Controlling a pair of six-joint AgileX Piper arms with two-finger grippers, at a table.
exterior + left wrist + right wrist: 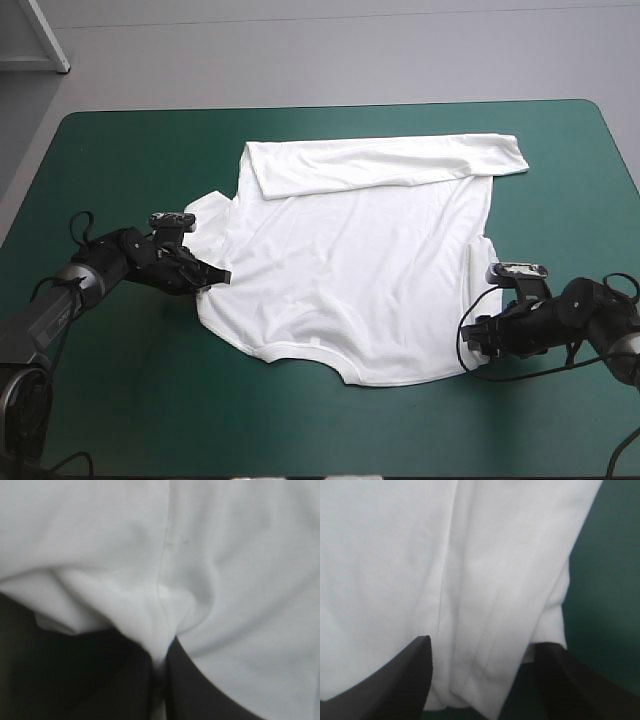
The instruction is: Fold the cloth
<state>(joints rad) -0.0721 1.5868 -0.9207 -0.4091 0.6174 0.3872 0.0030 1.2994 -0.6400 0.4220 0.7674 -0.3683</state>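
Note:
The white T-shirt (350, 260) lies spread on the table, its far part folded over into a long band (390, 163). At the shirt's left edge my left gripper (218, 273) is shut on the T-shirt; in the left wrist view the black fingers (195, 690) pinch a fold of white cloth (160, 630). My right gripper (478, 338) is low at the shirt's near right corner. It stands open (485, 655), with the hemmed edge of the T-shirt (485, 605) lying between its two fingers (417, 675).
The teal-green cover (130, 400) shows in a broad band in front of the shirt and to both sides of it. A narrower strip runs between the folded band and the table's far edge (330, 107).

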